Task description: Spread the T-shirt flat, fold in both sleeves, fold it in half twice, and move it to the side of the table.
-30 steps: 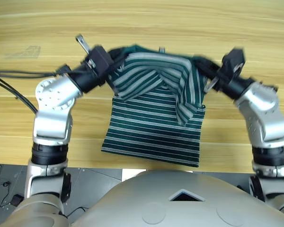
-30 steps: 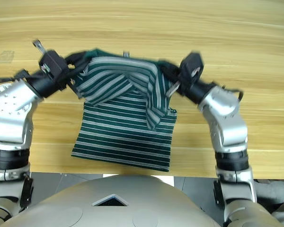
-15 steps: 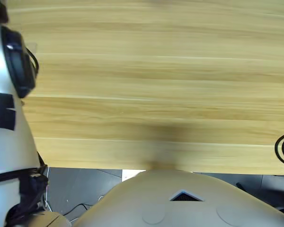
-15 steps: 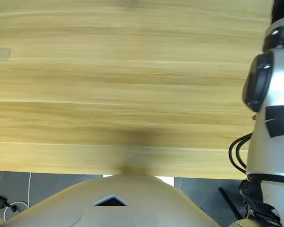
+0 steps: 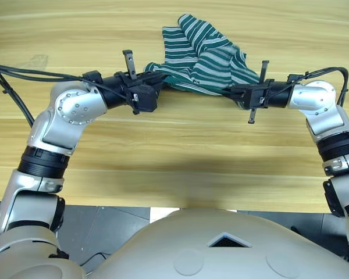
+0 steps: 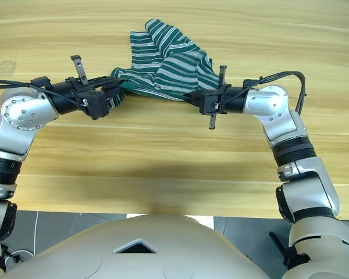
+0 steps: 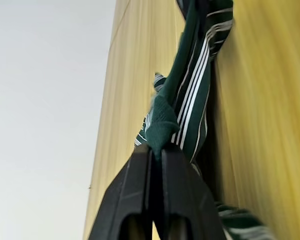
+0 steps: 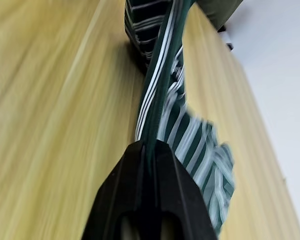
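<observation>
T-shirt (image 5: 200, 55) bunched | L gripper (image 7: 157, 150) pinches L end | R gripper (image 8: 150, 146) R end

Dark green T-shirt (image 5: 200, 61) with white stripes, crumpled in a bunched heap, upper centre of the frame, on the wooden table, far from flat

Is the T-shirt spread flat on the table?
No, the T-shirt lies bunched in crumpled folds on the table, with no part of it spread out.
</observation>
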